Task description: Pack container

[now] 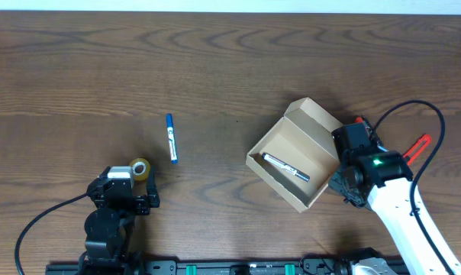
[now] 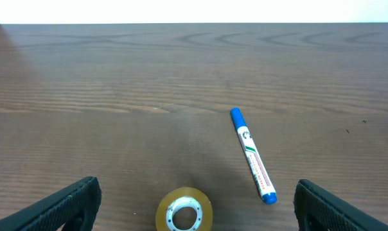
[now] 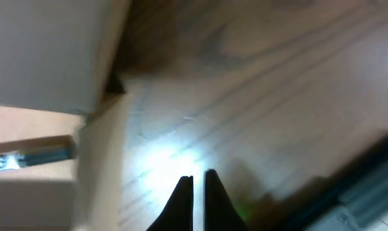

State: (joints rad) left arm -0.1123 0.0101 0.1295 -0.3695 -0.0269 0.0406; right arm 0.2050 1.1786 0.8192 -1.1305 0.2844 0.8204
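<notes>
The container [image 1: 280, 182], a tan cardboard box, lies open right of the table's centre with its flap lid [image 1: 316, 116] raised at the back. A dark marker with a white label [image 1: 285, 167] lies inside it. My right gripper [image 3: 198, 177] is shut and empty, just off the box's right wall [image 3: 94, 167], low over the wood. A blue marker [image 1: 171, 138] lies loose left of centre. A roll of tan tape [image 2: 184, 210] lies flat on the table, well below the wide-open fingers of my left gripper [image 2: 197, 188], which touch nothing. The blue marker [image 2: 252, 156] is ahead and to the right of it.
The right arm's white link [image 1: 402, 210] and black cable [image 1: 436, 122] run along the right side, with a red-handled tool [image 1: 419, 145] beside them. The table's far edge [image 2: 194, 24] runs across the top of the left wrist view.
</notes>
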